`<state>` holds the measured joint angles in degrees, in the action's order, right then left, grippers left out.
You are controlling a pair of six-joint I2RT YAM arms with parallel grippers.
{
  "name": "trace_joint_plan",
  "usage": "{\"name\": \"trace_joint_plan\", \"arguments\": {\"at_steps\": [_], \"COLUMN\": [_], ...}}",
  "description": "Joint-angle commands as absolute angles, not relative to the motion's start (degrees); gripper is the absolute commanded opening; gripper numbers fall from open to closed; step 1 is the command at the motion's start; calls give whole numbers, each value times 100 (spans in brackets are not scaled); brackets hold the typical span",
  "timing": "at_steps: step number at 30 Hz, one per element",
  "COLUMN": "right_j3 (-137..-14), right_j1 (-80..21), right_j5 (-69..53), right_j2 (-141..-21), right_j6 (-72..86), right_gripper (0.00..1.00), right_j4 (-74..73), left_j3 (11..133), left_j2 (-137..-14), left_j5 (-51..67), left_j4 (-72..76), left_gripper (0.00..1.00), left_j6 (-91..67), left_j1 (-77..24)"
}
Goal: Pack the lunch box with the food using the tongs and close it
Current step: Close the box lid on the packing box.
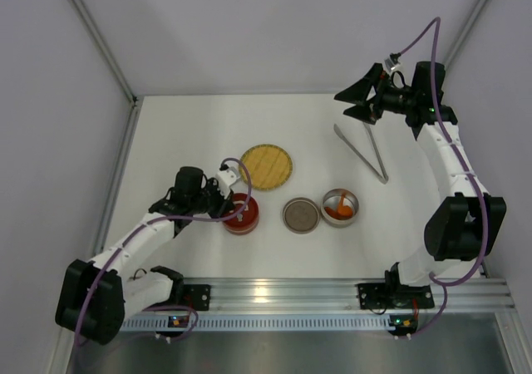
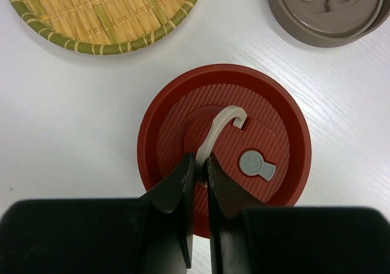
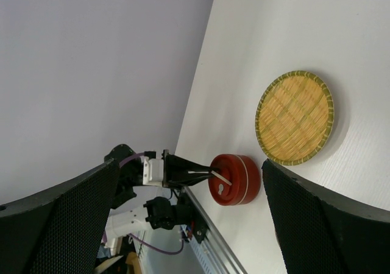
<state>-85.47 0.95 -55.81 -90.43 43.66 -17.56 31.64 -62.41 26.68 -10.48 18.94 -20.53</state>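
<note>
The lunch box stands in separate round parts at the table's front. A red tin (image 1: 242, 214) with a ribbed red lid (image 2: 244, 134) is on the left. My left gripper (image 2: 203, 159) is shut on the lid's white loop handle (image 2: 222, 119), and the tin rests on the table. A grey-brown covered tin (image 1: 301, 215) is in the middle. An open silver tin (image 1: 340, 207) on the right holds the food (image 1: 336, 213), orange pieces. The tongs (image 1: 362, 151) lie in a narrow V further back. My right gripper (image 1: 342, 104) hangs open and empty above their far end.
A round yellow woven plate (image 1: 267, 166) lies bare just behind the red tin, also in the left wrist view as the plate (image 2: 103, 12). White walls close the table's back and sides. A metal rail (image 1: 332, 295) with both arm bases runs along the near edge.
</note>
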Motion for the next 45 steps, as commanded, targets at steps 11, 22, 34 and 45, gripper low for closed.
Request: {"name": "trace_joint_plan", "arguments": {"at_steps": [11,22,34,45], "right_j3": [-8534,-8534,-8517,-8499], "right_j1": [202,211,211,211], "right_j5": [-5669,-5660,-5678,-5695], "right_j2": [-9053,-9044,-9070,-9079], "right_j6": [4307,4315,4333,4342], "right_gripper": [99,100,99,99], "right_j4": [-1731,-1723,-1705,-1679], "left_j3": [3147,3164,3296,3472], "left_j2": [-6425,-6354,-6363,-6530], "left_j5": [3076,3445,3788,3990], "left_j4": [-1230,-1441,-1670,-1714], "left_gripper": [5,20,26,31], "left_j6": [2310,2900,3094,3287], "left_j1": [-2048,-2039,-2048,-2048]}}
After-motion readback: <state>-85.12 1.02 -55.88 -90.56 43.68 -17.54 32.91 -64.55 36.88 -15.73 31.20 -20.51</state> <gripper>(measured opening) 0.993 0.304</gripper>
